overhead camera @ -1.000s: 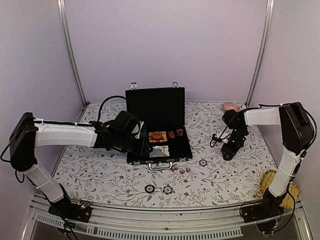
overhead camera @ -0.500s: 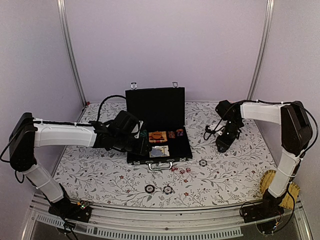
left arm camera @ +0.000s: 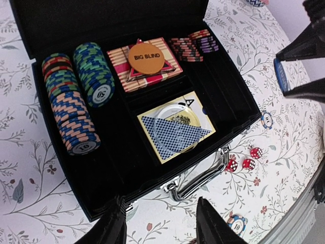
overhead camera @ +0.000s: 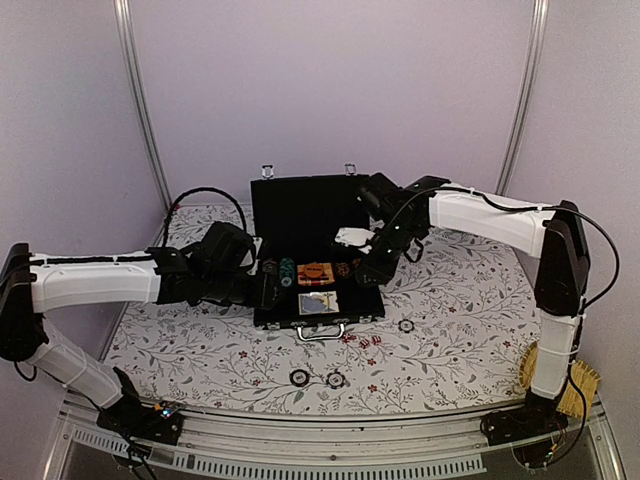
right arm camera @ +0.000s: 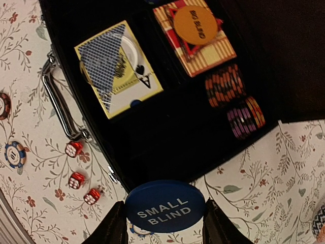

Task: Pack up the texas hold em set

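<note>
Your right wrist view is showing the right gripper (right arm camera: 163, 229) pinching the blue disc (right arm camera: 165, 206) just off the open briefcase (right arm camera: 167, 152); overhead, it's too small to tell. Your left gripper (left arm camera: 160, 223) is hanging spread, empty, above the left side of the case.

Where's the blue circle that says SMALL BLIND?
In the right wrist view, the blue disc is pinched between the right arm's fingers, just past the open black case's right side, not far from the red dice.
</note>
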Controlling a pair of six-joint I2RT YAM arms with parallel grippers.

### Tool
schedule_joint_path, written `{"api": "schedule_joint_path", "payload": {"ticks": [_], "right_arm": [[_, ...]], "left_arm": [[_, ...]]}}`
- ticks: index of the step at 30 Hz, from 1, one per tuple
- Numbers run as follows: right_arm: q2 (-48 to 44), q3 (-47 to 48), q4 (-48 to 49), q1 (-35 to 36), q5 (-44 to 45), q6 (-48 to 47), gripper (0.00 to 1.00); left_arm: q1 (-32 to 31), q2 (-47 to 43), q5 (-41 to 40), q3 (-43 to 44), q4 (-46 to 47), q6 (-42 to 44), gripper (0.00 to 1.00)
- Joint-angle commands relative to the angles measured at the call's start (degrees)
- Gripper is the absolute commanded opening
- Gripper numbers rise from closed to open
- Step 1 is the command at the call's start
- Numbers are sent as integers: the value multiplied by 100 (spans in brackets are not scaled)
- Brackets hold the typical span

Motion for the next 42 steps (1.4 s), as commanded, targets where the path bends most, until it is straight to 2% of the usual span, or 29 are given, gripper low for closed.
{"api": "schedule_joint_path", "payload": {"ticks": [1,9,15,20,42], "right_arm": [[561,555,-29,444,-236,-131,44],[1627,1789,-34,857,-409,-120,44],[2228,2368,-44,929,-337,-127,44],[2533,2424,-4,934,-333,-146,45],[2843,2491,66,945,-581,-102,47]], "left_arm": [[42,-340,-179,-294,-79,-229,48],[56,-742,-302,-613,-118,-327,48],[75,-864,-305,-725,-76,-346,48],[89,-893,-297,-770,-75,-338,48],[109,-822,-217,-798,21,-374,49]]}}
